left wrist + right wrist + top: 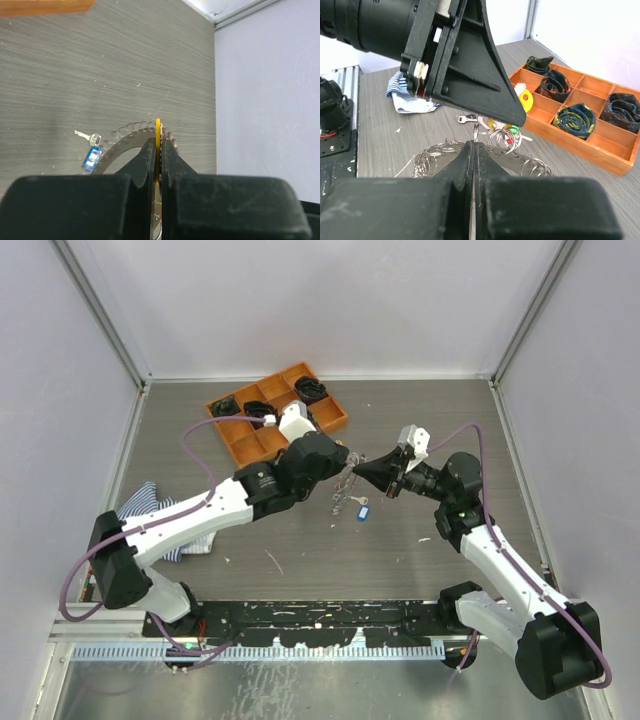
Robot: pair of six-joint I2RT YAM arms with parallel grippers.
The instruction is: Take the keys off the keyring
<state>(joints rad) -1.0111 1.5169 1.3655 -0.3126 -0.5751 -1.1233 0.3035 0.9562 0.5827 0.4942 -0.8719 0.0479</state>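
Left gripper (158, 146) pinches a yellow-tagged key (158, 129), right gripper (474, 148) pinches the keyring (437, 152), both aloft over the table (250, 560); a blue-tagged key (362, 508) lies below. Best practice: hold the ring steady, slide the key slowly along its wire

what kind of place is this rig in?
Probably a lab robot test cell: plain white walls on aluminium framing enclose a grey table with an orange compartment tray.
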